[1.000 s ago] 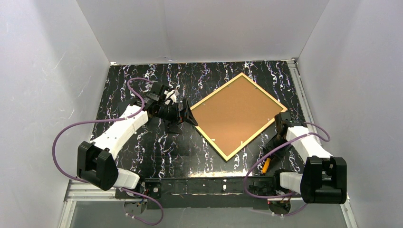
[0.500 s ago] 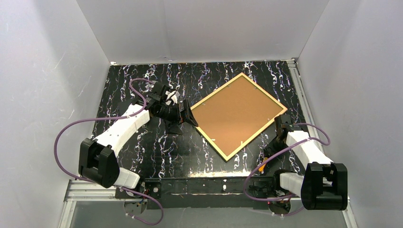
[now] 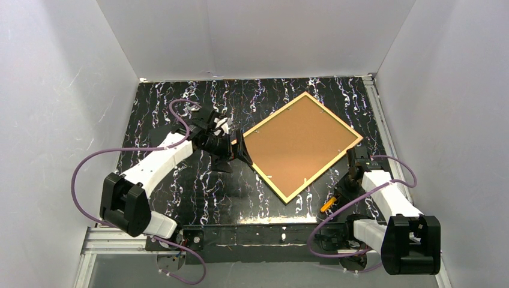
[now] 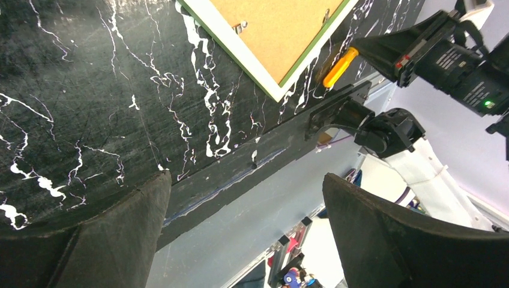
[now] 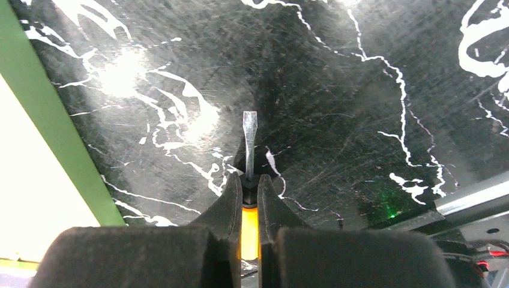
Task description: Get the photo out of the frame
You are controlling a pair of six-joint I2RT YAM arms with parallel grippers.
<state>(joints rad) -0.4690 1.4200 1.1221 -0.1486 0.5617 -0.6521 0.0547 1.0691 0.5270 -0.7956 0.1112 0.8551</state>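
Note:
The frame (image 3: 264, 170) lies face down on the black marbled table, turned like a diamond, with its light wood edges up and a green side (image 5: 54, 120) showing. A brown backing board (image 3: 302, 147) fills it, and the photo is hidden beneath. My left gripper (image 3: 239, 150) hovers open at the frame's left corner, nothing between its fingers (image 4: 246, 180). Off the frame's lower right side, my right gripper (image 3: 341, 191) is shut (image 5: 249, 180) on an orange-handled screwdriver (image 3: 327, 206), whose flat blade (image 5: 249, 138) points ahead over the table.
Small metal tabs (image 4: 240, 27) hold the backing board along the frame's inner edge. White walls enclose the table on three sides. The table's near edge (image 4: 252, 162) and a metal rail (image 3: 120, 237) run by the arm bases.
My right gripper has closed on the screwdriver and drawn slightly back toward the near edge. The left gripper has edged right toward the frame's corner, still open.

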